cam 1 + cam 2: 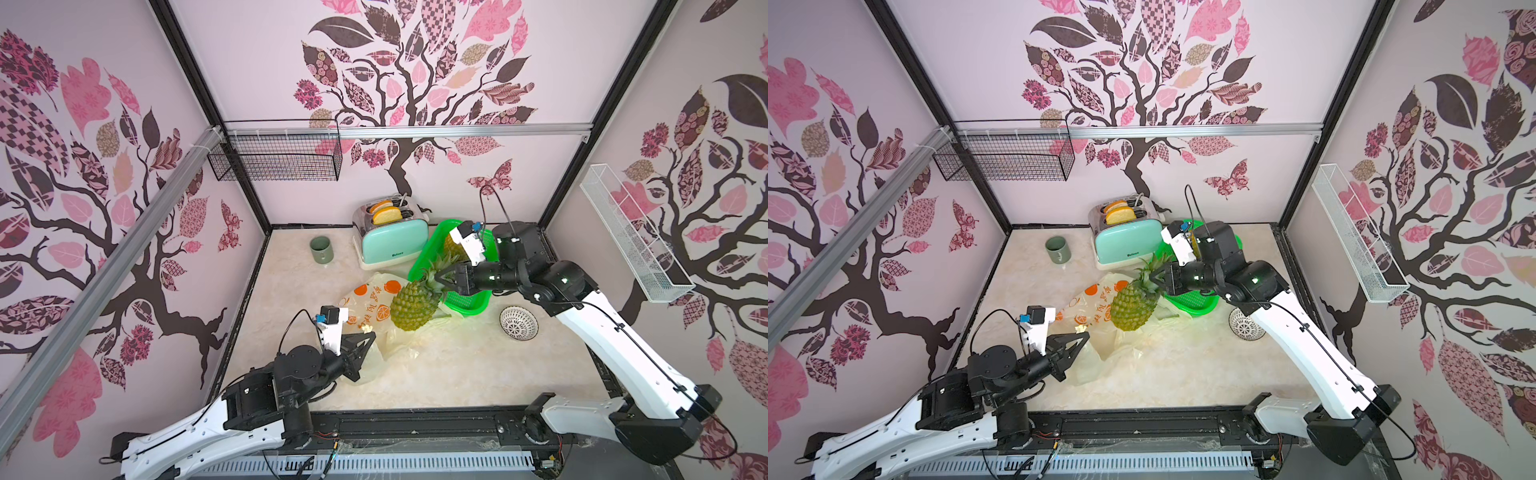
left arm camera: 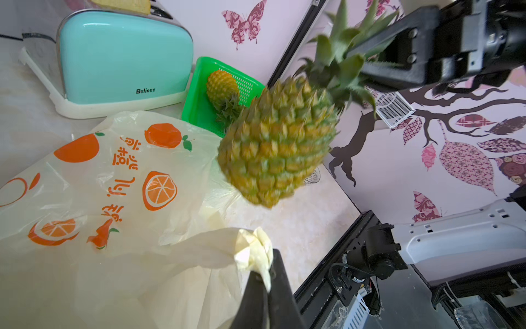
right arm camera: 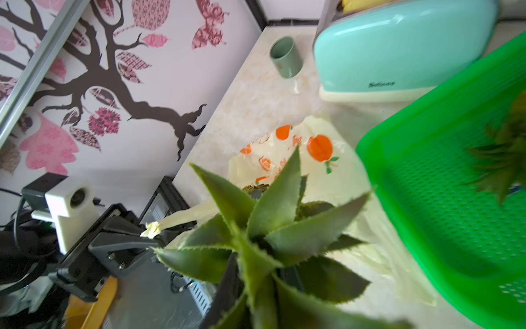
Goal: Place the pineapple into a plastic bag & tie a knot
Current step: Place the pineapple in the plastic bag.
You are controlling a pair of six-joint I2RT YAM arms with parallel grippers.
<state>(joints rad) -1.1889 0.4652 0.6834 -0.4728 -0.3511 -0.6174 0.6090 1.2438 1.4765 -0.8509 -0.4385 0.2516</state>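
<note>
Leaves of the pineapple (image 1: 415, 307) bury the tips of the right gripper (image 1: 444, 279), whose arm hides part of the basket (image 1: 469, 303); the mouth of the bag (image 1: 370, 299) is hard to make out. That arm reaches in level, clamped on the crown, the fruit hanging tilted over the bag; the left gripper (image 1: 370, 333), pinched on a handle, holds it up.

Tilted pineapple (image 1: 415, 305) aloft, pale-yellow plastic bag (image 1: 368, 301) crumpled
</note>
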